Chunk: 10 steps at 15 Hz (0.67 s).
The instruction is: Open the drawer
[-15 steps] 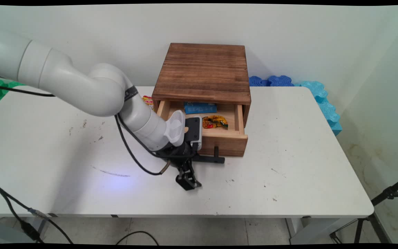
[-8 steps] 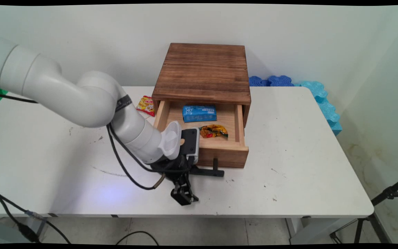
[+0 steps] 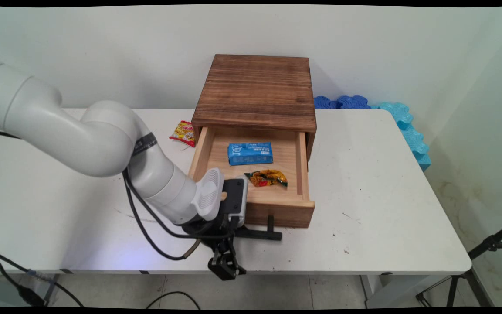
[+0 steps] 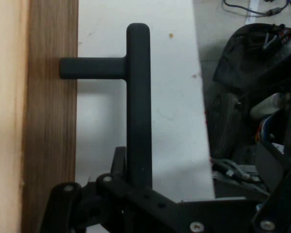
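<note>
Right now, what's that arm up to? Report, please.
Pincer open at black handle. Drawer open, blue packet and snack wrapper inside. Nothing blocking.

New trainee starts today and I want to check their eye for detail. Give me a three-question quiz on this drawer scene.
1. True or false: the gripper is shut on the handle.
2. What lies in the drawer besides the blue packet?
3. Where is the red-yellow packet: A in the drawer, B on the table, C atop the cabinet?

Key: 1 false. 2 an orange wrapper. 3 B.
</note>
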Available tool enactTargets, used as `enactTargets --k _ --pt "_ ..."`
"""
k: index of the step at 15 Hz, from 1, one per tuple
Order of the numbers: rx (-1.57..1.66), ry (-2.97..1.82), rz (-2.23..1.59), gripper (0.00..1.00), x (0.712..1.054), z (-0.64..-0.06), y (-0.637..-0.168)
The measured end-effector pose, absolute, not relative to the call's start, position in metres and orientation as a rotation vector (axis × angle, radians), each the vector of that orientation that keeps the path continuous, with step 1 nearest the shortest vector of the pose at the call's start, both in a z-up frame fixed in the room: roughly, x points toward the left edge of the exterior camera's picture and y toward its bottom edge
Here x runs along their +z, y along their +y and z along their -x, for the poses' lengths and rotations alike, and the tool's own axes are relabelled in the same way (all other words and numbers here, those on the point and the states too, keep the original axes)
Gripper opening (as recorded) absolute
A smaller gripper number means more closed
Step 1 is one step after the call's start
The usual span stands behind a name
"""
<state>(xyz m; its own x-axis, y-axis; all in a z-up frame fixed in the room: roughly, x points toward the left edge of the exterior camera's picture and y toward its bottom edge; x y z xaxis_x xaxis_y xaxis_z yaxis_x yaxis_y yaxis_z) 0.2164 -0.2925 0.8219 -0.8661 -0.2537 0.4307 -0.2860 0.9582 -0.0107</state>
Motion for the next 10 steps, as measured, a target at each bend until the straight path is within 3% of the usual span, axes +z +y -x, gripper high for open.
enactTargets --k 10 --pt "0.064 -2.666 -0.355 1.0 0.828 -0.212 -0.26"
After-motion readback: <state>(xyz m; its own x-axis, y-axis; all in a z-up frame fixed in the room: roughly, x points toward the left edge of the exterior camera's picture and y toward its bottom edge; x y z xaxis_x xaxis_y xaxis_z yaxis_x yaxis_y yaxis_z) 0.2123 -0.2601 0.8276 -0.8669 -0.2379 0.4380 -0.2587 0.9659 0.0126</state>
